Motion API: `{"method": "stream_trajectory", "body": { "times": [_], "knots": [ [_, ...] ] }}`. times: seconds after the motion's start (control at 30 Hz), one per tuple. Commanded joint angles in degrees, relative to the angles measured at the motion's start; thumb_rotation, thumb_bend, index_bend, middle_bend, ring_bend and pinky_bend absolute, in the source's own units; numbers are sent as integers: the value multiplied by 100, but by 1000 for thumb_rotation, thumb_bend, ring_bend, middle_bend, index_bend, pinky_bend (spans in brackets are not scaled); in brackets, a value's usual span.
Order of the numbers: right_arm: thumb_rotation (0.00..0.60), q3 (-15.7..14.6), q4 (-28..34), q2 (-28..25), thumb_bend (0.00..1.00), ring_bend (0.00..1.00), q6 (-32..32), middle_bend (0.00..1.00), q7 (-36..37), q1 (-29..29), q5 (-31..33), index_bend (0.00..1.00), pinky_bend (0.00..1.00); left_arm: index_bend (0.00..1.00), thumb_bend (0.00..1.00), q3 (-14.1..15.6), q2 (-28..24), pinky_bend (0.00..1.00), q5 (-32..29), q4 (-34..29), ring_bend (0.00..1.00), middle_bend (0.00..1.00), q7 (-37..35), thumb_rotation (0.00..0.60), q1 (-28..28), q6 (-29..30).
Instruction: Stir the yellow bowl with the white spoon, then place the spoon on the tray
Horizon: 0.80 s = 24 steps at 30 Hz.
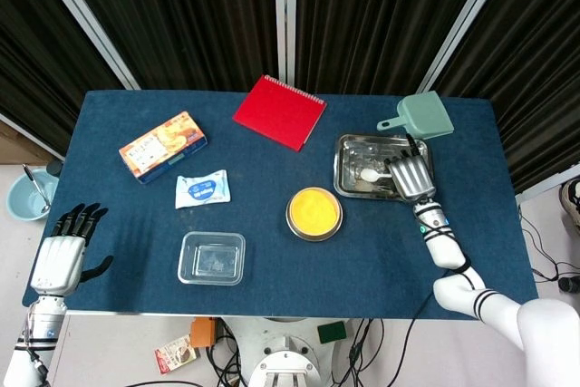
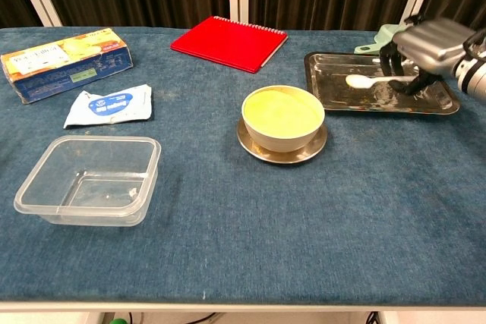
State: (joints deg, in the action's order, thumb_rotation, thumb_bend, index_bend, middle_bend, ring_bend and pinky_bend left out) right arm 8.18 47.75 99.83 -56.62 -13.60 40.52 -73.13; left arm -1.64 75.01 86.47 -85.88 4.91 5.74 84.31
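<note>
The yellow bowl (image 1: pixel 314 212) (image 2: pixel 282 115) stands on a metal saucer in the middle of the blue table. To its right lies the steel tray (image 1: pixel 381 139) (image 2: pixel 342 100). My right hand (image 1: pixel 410 176) (image 2: pixel 425 45) is low over the tray's right half and grips the handle of the white spoon (image 1: pixel 370 174) (image 2: pixel 364 80). The spoon's bowl points left and lies on or just above the tray floor. My left hand (image 1: pixel 62 256) hovers over the table's front left corner, fingers apart and holding nothing; the chest view does not show it.
A red notebook (image 1: pixel 279 111) and a green scoop (image 1: pixel 419 117) lie at the back. A cracker box (image 1: pixel 162 146), a white packet (image 1: pixel 202 188) and a clear plastic container (image 1: pixel 212 257) occupy the left half. A blue bucket (image 1: pixel 27 192) stands beside the table's left edge.
</note>
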Motion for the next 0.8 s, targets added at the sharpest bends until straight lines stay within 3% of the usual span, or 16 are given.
{"method": "stream_trajectory", "body": {
  "times": [0.03, 0.23, 0.37, 0.5, 0.6, 0.8],
  "knots": [
    [600, -21, -331, 275, 488, 327, 189, 510, 344, 11, -48, 682, 28, 158, 189, 3, -5, 145, -13, -15, 59, 120, 10, 600, -3, -4],
    [600, 26, -253, 222, 291, 273, 44, 424, 465, -66, -114, 529, 28, 158, 188, 26, -67, 145, 6, -49, 59, 119, 60, 600, -13, 10],
    [600, 90, 425, -218, 211, 250, -143, 395, 349, -238, -72, 457, 27, 158, 188, 2, -157, 145, 10, -102, 58, 120, 67, 600, 10, 8],
    [600, 182, 1539, -985, 192, 237, -664, 376, 138, -566, -56, 418, 26, 158, 188, -31, -295, 146, 37, -189, 58, 119, 106, 600, 43, 19],
    [600, 188, 2735, -1905, 196, 219, -1151, 351, -11, -988, -51, 385, 27, 158, 188, -55, -422, 146, 65, -294, 59, 120, 120, 600, 58, 51],
    [600, -203, 4499, -3487, 217, 90, -2025, 227, 165, -1980, -316, 219, 12, 158, 188, -15, -581, 146, 45, -407, 59, 120, 204, 600, 75, -38]
  ]
}}
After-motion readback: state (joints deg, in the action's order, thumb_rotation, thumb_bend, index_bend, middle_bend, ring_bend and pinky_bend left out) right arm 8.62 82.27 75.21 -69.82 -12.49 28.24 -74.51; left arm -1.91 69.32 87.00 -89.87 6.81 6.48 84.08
